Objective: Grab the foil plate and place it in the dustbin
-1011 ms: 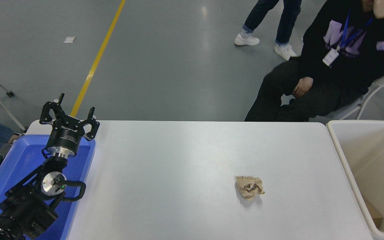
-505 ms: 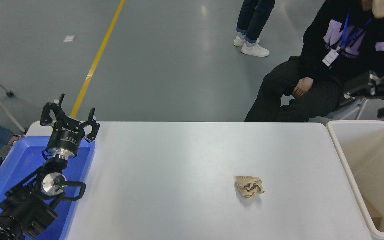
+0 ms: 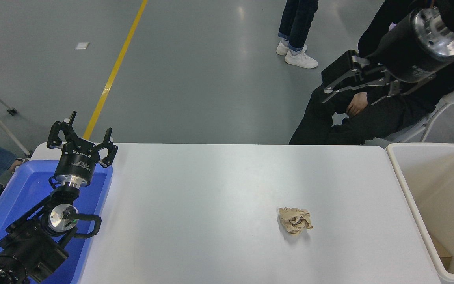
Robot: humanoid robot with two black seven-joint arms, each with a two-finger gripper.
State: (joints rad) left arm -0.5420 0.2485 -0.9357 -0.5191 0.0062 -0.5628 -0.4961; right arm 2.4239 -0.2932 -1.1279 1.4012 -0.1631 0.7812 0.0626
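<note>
Nothing shiny lies on the desk (image 3: 211,205); only a brown paper wad (image 3: 294,221) sits near me. No foil plate shows anywhere, perhaps already deep in the dustbin (image 3: 408,197) at the right. Left tool (image 3: 81,138) hangs parked, fingers spread, over the blue tray (image 3: 26,189). Farther off, the right tool (image 3: 329,85) hangs high, spread and empty, close before a seated person (image 3: 373,114); a careless swing could strike them.
</note>
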